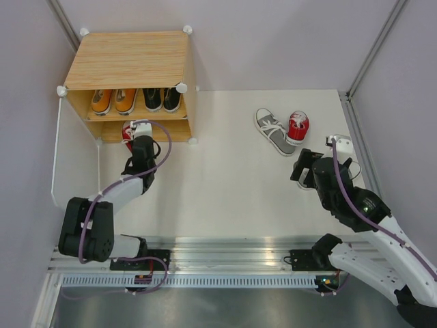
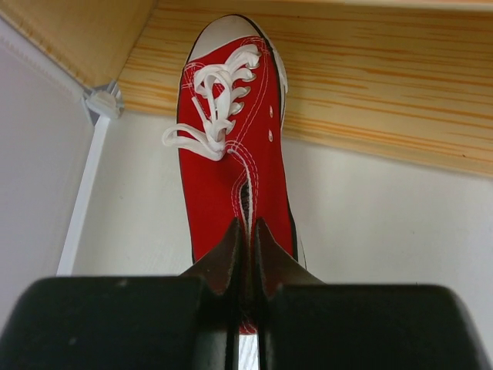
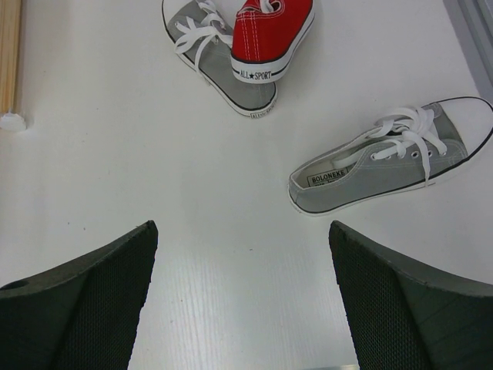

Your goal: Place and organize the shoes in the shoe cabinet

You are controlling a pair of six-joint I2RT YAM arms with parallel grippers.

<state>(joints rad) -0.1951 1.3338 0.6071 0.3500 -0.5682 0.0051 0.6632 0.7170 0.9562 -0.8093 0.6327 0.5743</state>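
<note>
**Q:** Where do things stand?

**Me:** My left gripper (image 2: 246, 231) is pinched almost flat on the heel edge of the red shoe (image 2: 223, 146), with its toe aimed at the wood panel at the top of that wrist view. From above, the shoe sits at the mouth of the lower compartment of the shoe cabinet (image 1: 130, 58), in the upper left of the frame. The orange pair (image 1: 113, 100) and the black pair (image 1: 162, 99) are on the shelf above it.

**Q:** What worries you?

**Me:** The hold is thin, only a bit of canvas between my fingers. If the toe bumps the shelf edge or the side panel, I think the shoe could pivot or slide out and end up crooked or half outside.

**Q:** And your other hand?

**Me:** My right gripper (image 3: 240, 231) is spread wide and holds nothing, above the bare table (image 3: 115, 154). One grey shoe (image 3: 377, 166) lies alone at the right of its view. The other grey shoe (image 3: 219, 58), at the top, is touching the second red shoe (image 3: 269, 31). Reaching for either of those two could drag its neighbour along — and the loose laces could snag.
</note>
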